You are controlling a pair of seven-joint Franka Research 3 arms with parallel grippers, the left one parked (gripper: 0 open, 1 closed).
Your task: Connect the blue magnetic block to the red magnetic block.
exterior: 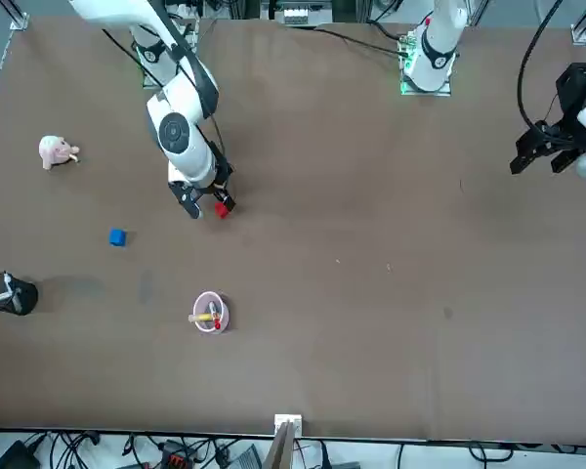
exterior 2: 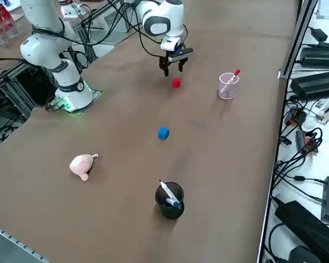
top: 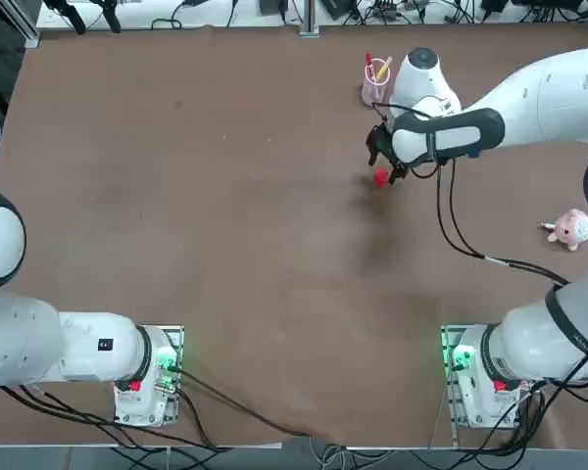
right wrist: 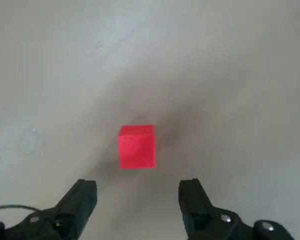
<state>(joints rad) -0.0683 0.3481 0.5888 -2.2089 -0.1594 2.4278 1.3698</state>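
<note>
2 cubes lie apart on the brown table (exterior 2: 126, 181); right gripper (right wrist: 137, 192), spread empty, hangs above the red magnetic block (right wrist: 136, 146).

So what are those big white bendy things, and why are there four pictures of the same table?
They are robot arms. Four cameras watch one brown table: one from above, one from across, one from the side, and one on the working arm's wrist. The right gripper, the arm's two-fingered hand, is open and holds nothing. It hangs by the red magnetic block. The blue magnetic block lies apart from it. Also there: a pink cup with pens, a black cup and a pink toy.
</note>
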